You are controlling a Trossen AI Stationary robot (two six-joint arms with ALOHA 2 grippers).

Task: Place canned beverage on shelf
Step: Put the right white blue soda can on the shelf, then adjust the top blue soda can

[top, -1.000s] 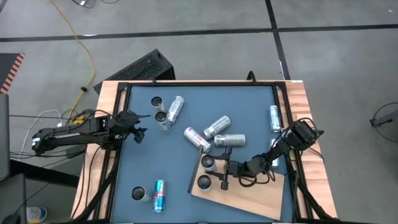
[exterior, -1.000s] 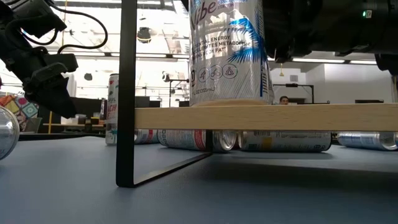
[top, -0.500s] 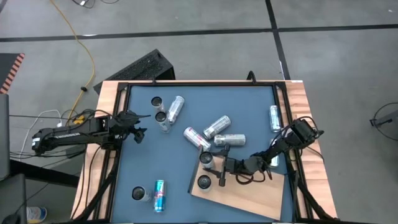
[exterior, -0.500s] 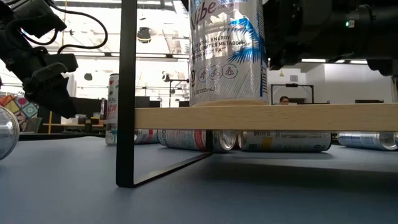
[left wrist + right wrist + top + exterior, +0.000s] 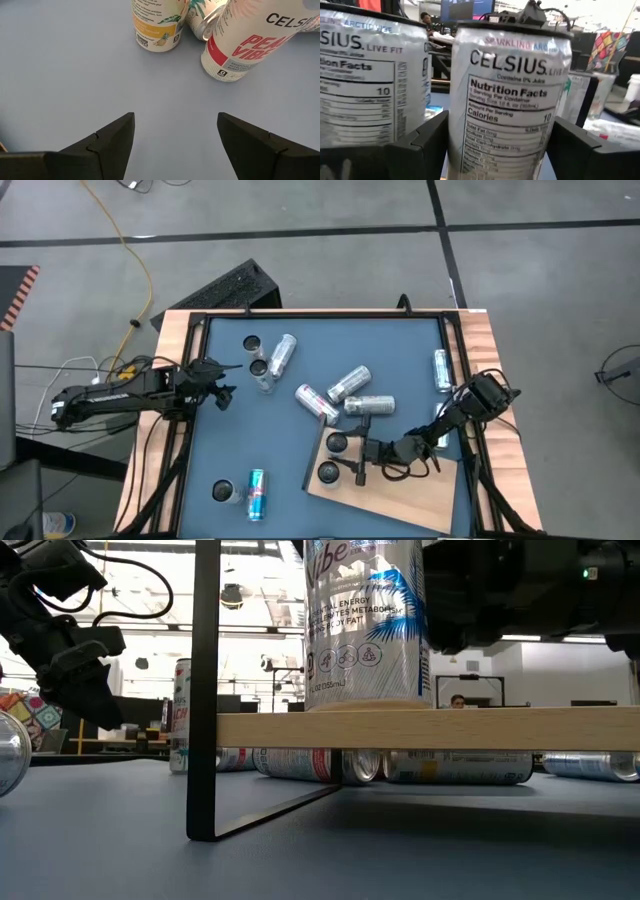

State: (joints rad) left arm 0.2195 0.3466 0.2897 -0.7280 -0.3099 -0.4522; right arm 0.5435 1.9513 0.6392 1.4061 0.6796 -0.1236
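The shelf (image 5: pixel 410 492) is a light wooden board on black legs at the table's near right. Two white cans stand upright on its left end, one nearer (image 5: pixel 328 471) and one farther (image 5: pixel 338 443). My right gripper (image 5: pixel 356 456) reaches in level from the table's right and has opened around the farther can (image 5: pixel 507 95). The nearer can (image 5: pixel 368 625) rests by its base on the board (image 5: pixel 430 730). My left gripper (image 5: pixel 224 394) is open and empty above the table's left side, short of two upright cans (image 5: pixel 240 45). My right gripper has its two fingers (image 5: pixel 427 140) open, one on each side of the can. The fingers come level from the table's right. The can is upright over the shelf's far left corner. I cannot tell whether its base touches the board.
Several cans (image 5: pixel 370 406) lie on the blue tabletop just beyond the shelf (image 5: pixel 348 384) (image 5: pixel 312 402), and one lies by the right rail (image 5: pixel 441 370). More cans are at the far left (image 5: pixel 283 352) and near left (image 5: pixel 256 493). A black shelf leg (image 5: pixel 205 690) stands upright.
My right gripper has lowered the farther can a little, keeping it upright over the shelf's corner. The nearer can has stayed put.
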